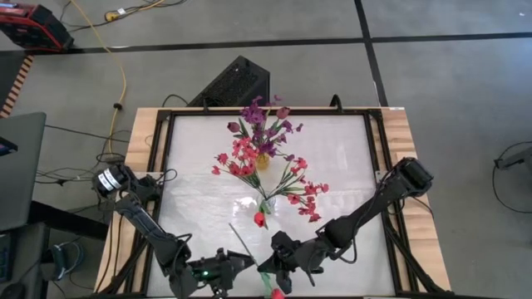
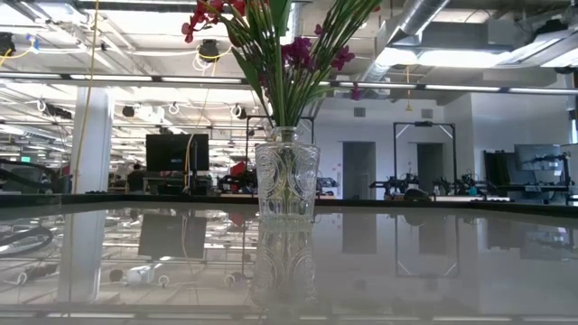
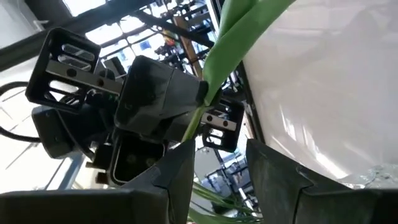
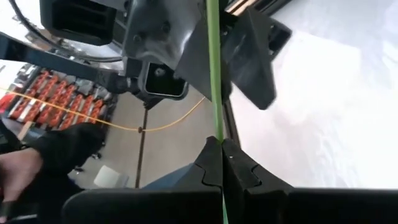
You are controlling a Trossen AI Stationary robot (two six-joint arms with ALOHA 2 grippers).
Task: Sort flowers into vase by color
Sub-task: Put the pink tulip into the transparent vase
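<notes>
Right gripper (image 1: pixel 268 267) at the table's near edge, fingers (image 4: pixel 211 163) pinched shut on a thin green stem (image 4: pixel 214 74); red tulip (image 1: pixel 276 293) head hangs just past the table edge below it. Left gripper (image 1: pixel 249 261) faces it, nearly touching, fingers (image 3: pixel 180 171) parted with the same stem passing just beyond their tips. Table (image 1: pixel 349 158) is white, wood-framed. Clear glass vase (image 2: pixel 286 177) stands mid-table holding red-pink sprays (image 1: pixel 237 158); purple sprays stand in a yellow vase behind it. More red-pink sprays (image 1: pixel 306 193) fan right of centre, another red tulip (image 1: pixel 259 219) beside them. The held stem's other end shows beyond the grippers.
</notes>
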